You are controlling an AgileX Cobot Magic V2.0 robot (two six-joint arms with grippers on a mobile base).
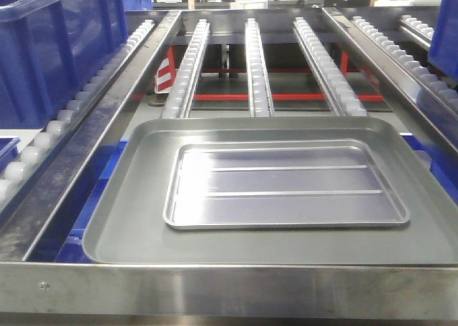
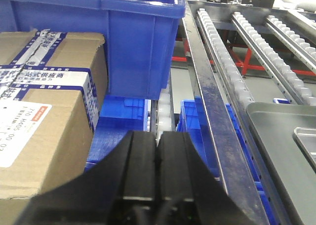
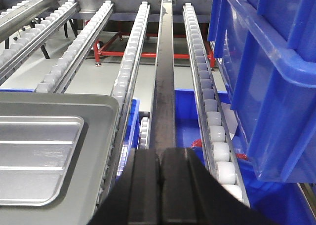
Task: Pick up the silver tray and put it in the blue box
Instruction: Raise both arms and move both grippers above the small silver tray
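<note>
Glossy metal: silver tray (image 1: 286, 186); matt metal: grey tray (image 1: 129, 233); smooth, probably plastic: blue box (image 1: 57, 47).

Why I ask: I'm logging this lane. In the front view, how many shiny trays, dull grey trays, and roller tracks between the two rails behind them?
Shiny silver tray: 1
Dull grey tray: 1
Roller tracks: 3
Total: 5

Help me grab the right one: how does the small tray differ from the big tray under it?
The silver tray is smaller and shiny; the grey tray is larger and duller. The silver tray's floor has two long ridges; the grey tray's is plain. Both are shallow, rectangular, round-cornered.
</note>
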